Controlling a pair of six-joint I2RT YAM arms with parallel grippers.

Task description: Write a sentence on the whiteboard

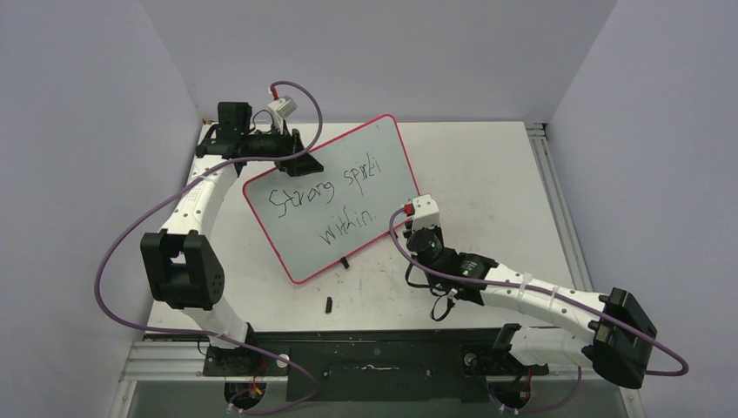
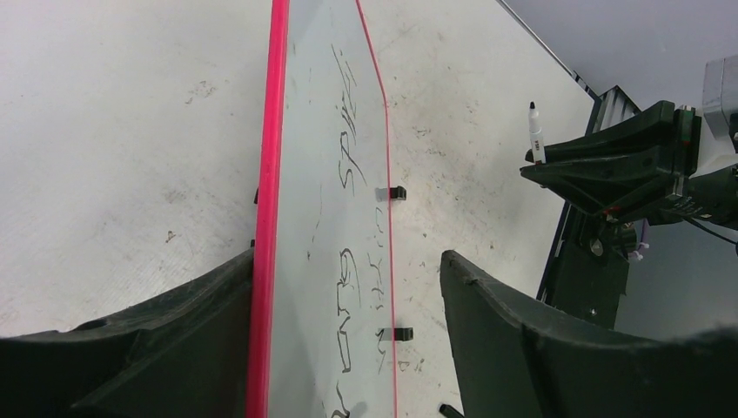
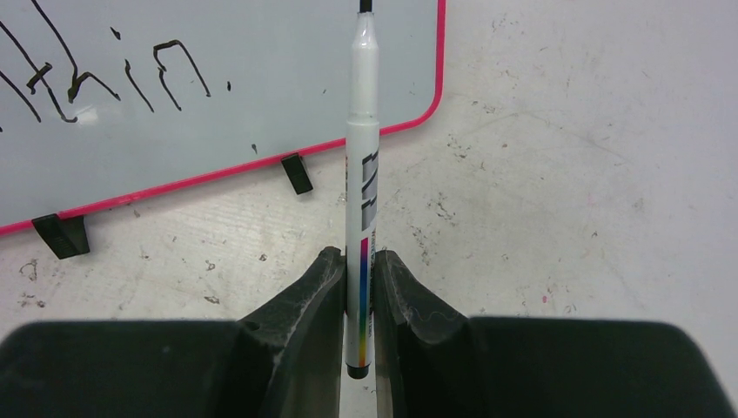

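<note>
1. The sentence [image 1: 335, 207] sits in thin black handwriting across the middle of the whiteboard [image 1: 376, 157]. It runs in two lines, "Strong spirit" above and "within." below. The full stop is in place, so the writing looks finished.
2. The whiteboard lies turned at an angle on the white table [image 1: 487, 174], pink rim all round. It is propped on small black feet [image 3: 298, 172] that peep out from under its near edge.
3. The marker [image 3: 363, 200] points at the whiteboard's near right corner, just past the full stop, with its black tip over the white surface. Whether the tip touches the surface I cannot tell. Its white barrel carries a grey block pattern and a rainbow stripe, but no brand name can be read.
4. The right gripper [image 3: 358, 261] is just off that same corner, its jaws pinched tight on the marker's lower barrel. Gripping low leaves the writing end free and in sight.
5. The left gripper [image 2: 348, 261] straddles the whiteboard's far left edge, likely put there to steady the board against the marker's push. Its jaws stand wide: one finger [image 2: 200, 313] is just beside the pink rim and the other is clear of the board, so nothing is clamped.
6. A small black piece [image 1: 329, 304] lies on the table just below the whiteboard's near corner — possibly the marker's cap, too small to tell.
</note>
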